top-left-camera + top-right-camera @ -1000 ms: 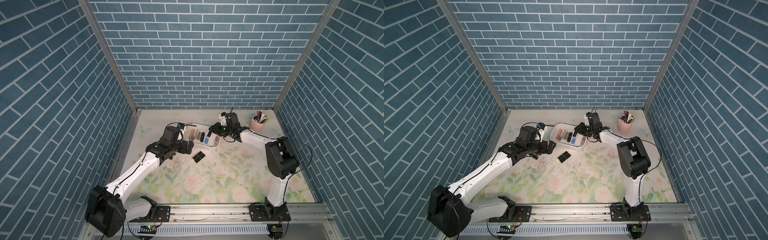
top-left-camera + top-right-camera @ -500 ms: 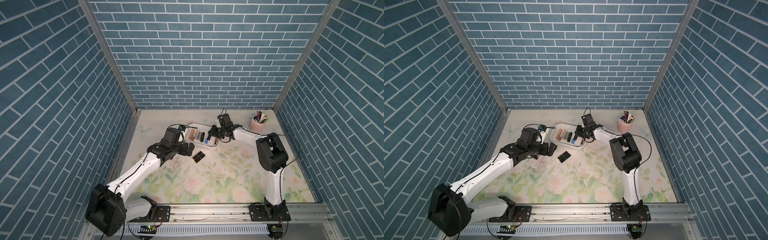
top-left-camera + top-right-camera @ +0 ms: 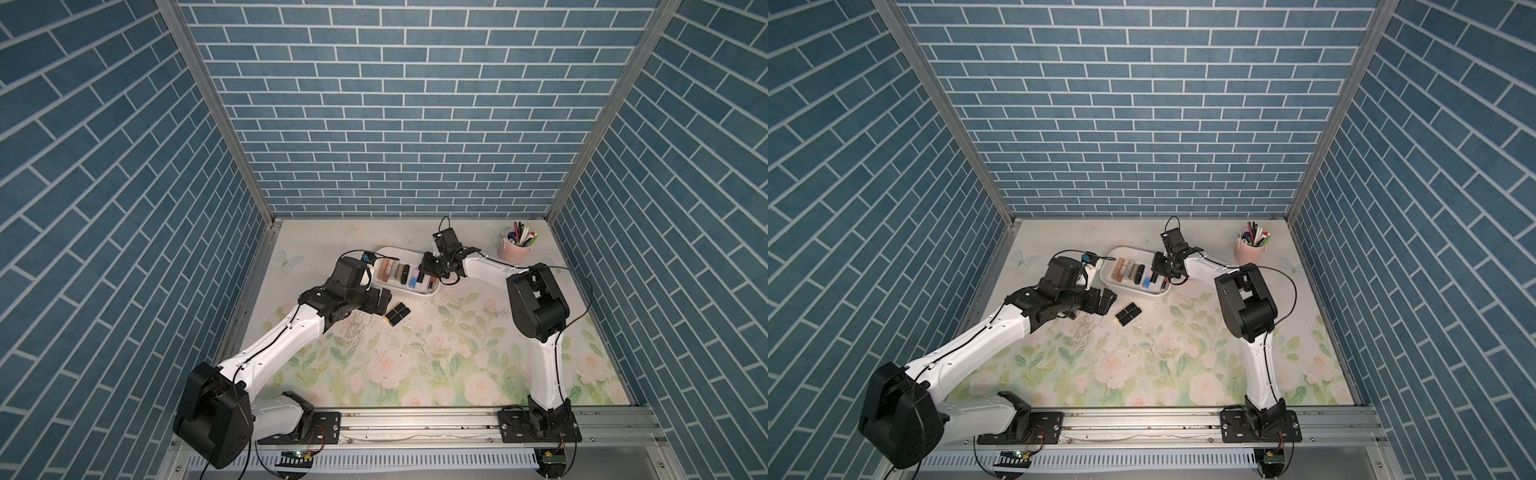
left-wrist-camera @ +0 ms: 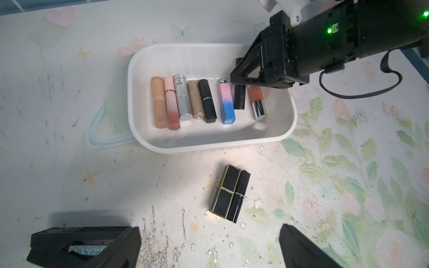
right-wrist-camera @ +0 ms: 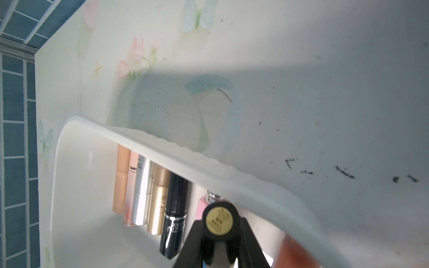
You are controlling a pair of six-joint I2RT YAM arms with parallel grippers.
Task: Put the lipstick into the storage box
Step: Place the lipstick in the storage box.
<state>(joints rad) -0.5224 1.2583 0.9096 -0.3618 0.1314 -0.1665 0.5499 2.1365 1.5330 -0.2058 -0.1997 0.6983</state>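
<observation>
1. Nearest the rail, the left gripper (image 4: 209, 234) hangs well above the floral mat (image 3: 436, 365) with its jaws spread wide and nothing in them; this arm has hardly stirred over the last second
2. Just ahead of it lie the two loose lipsticks, a gold-trimmed lipstick (image 4: 226, 191) and a round black lipstick (image 4: 241, 195), side by side and touching, on the mat outside the storage box (image 4: 209, 145). They look like the remaining work
3. In the box a row of lipsticks lies flat, with a gap between the pink-and-blue lipstick (image 4: 226, 104) and the orange gloss (image 4: 256, 99)
4. What has changed: the right arm has lowered the right gripper (image 4: 241, 80) into the box. Its jaws are clamped tight on the held lipstick (image 4: 239, 98), which now hangs in that gap. Whether its lower end touches the floor I cannot tell
5. So this placing seems almost done, with only the release left. The neighbours sit close on both sides, and opening fingers may nudge them
6. Farthest back, the pink pen cup (image 3: 517, 249) stands well apart and blocks nothing
</observation>
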